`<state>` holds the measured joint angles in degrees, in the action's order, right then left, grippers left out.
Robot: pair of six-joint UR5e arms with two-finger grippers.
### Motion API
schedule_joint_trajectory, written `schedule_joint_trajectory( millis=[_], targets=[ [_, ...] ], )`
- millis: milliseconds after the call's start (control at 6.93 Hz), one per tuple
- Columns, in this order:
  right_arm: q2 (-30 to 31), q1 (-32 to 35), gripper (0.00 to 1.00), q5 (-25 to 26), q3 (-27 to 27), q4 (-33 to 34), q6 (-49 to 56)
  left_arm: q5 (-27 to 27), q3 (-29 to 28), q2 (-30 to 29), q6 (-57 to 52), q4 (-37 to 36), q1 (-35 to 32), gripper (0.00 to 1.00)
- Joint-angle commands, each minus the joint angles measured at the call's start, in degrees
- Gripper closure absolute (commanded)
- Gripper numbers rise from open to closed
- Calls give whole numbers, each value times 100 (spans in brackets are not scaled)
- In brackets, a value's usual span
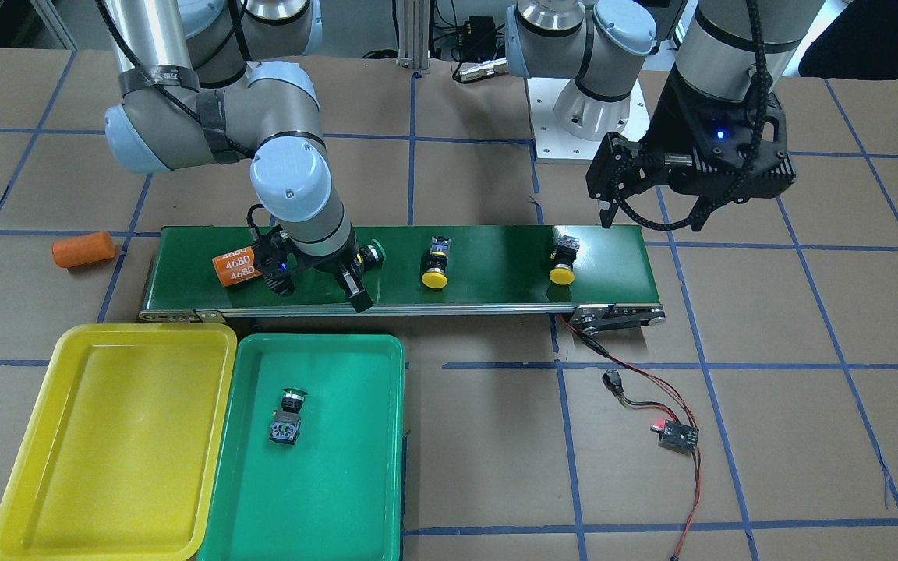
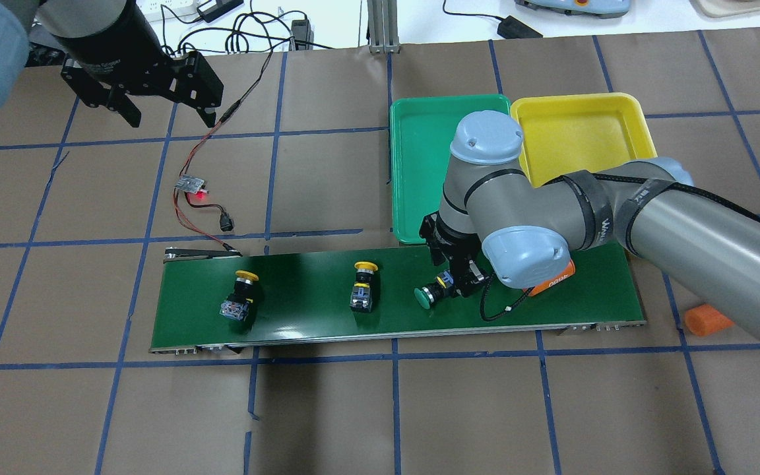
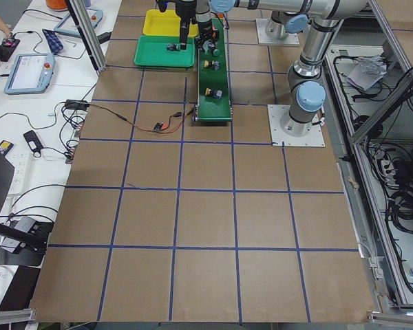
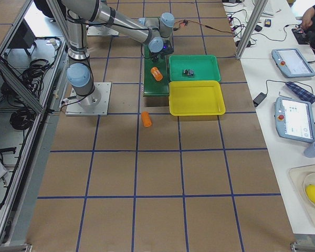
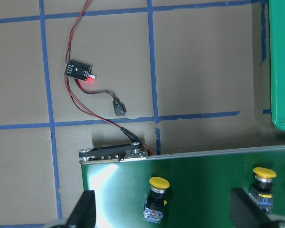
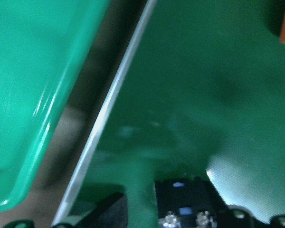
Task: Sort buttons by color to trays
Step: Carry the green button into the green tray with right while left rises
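A green-capped button (image 2: 427,297) lies on its side on the conveyor belt (image 1: 496,288). My right gripper (image 1: 323,292) is down over its black body, open, with its fingers (image 6: 109,211) on either side and a gap to the contact block (image 6: 187,199). Two yellow-capped buttons (image 1: 435,269) (image 1: 563,261) lie further along the belt. A black-capped button (image 1: 287,413) lies in the green tray (image 1: 316,339). The yellow tray (image 1: 67,335) beside it holds nothing. My left gripper (image 2: 172,122) hangs open and empty high over the table beyond the belt's end.
An orange "4680" cylinder (image 1: 235,267) lies on the belt right beside my right gripper. Another orange cylinder (image 1: 83,249) lies on the table off the belt's end. A small controller board (image 1: 677,436) with red and black wires sits near the belt's motor end.
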<state>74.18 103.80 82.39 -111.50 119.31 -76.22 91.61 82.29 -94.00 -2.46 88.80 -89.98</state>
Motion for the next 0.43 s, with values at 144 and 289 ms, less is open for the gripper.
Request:
schedule_joint_trajectory(
  millis=[144,289],
  targets=[
    [314,-97,100,40,198,31,19,-3,-284,-144,36,226,-11,0],
    [429,-149,100,75,329,-178,54,-12,-284,-144,36,217,-2,0]
  ],
)
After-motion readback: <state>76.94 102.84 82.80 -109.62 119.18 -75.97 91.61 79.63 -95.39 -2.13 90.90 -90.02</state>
